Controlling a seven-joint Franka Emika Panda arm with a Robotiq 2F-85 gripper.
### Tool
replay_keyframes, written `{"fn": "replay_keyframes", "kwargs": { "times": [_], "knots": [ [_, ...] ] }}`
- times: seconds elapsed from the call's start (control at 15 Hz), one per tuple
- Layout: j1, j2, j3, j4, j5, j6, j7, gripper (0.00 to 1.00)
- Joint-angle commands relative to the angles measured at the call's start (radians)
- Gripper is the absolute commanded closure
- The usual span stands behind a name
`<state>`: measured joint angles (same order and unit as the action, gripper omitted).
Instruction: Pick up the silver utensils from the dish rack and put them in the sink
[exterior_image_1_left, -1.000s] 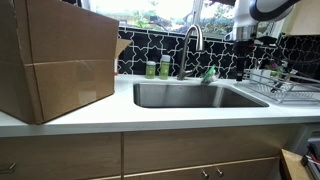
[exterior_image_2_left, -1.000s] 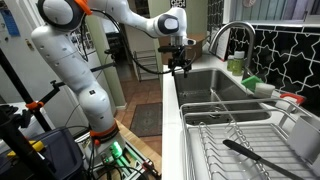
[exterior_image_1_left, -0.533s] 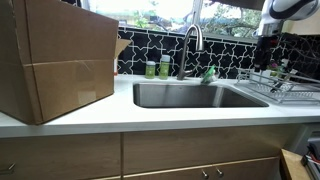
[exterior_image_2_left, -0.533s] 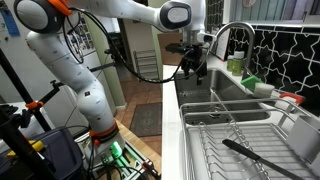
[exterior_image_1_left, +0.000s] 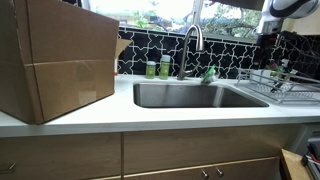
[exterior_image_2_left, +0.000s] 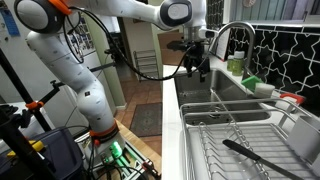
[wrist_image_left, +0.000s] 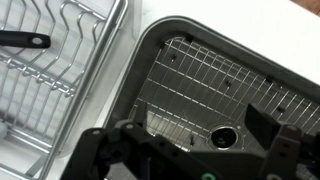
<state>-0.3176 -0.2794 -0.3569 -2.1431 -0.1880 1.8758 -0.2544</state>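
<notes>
The sink (exterior_image_1_left: 190, 96) is a steel basin, seen in both exterior views (exterior_image_2_left: 212, 84); in the wrist view (wrist_image_left: 140, 95) it holds only a wire grid and a drain. The chrome dish rack (exterior_image_1_left: 285, 88) stands beside it (exterior_image_2_left: 230, 140) (wrist_image_left: 70, 60). A black-handled utensil (exterior_image_2_left: 248, 152) lies in the rack (wrist_image_left: 22, 40); its metal end is not clear. My gripper (exterior_image_2_left: 195, 68) hangs above the sink end nearest the rack, open and empty (wrist_image_left: 195, 125).
A large cardboard box (exterior_image_1_left: 55, 65) stands on the counter at the sink's far side. The curved faucet (exterior_image_1_left: 192, 40) (exterior_image_2_left: 235, 35), green bottles (exterior_image_1_left: 158, 68) and a green sponge (exterior_image_2_left: 250, 82) sit behind the sink. A wire grid (wrist_image_left: 220, 75) covers the basin floor.
Over the last second the arm swung along the counter toward the dish rack and now hangs over the sink. In the last half second the arm was still moving.
</notes>
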Motion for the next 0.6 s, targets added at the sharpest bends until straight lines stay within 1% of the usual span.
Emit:
{"fn": "replay_keyframes", "kwargs": {
  "times": [0.0, 0.13, 0.27, 0.53],
  "knots": [
    [-0.056, 0.018, -0.059, 0.078, -0.028, 0.06, 0.02, 0.0],
    [-0.091, 0.042, -0.095, 0.122, -0.043, 0.128, 0.041, 0.0],
    [-0.12, 0.081, -0.122, 0.156, -0.06, 0.222, 0.074, 0.0],
    [-0.171, 0.193, -0.163, 0.192, -0.072, 0.465, 0.174, 0.0]
  ]
}}
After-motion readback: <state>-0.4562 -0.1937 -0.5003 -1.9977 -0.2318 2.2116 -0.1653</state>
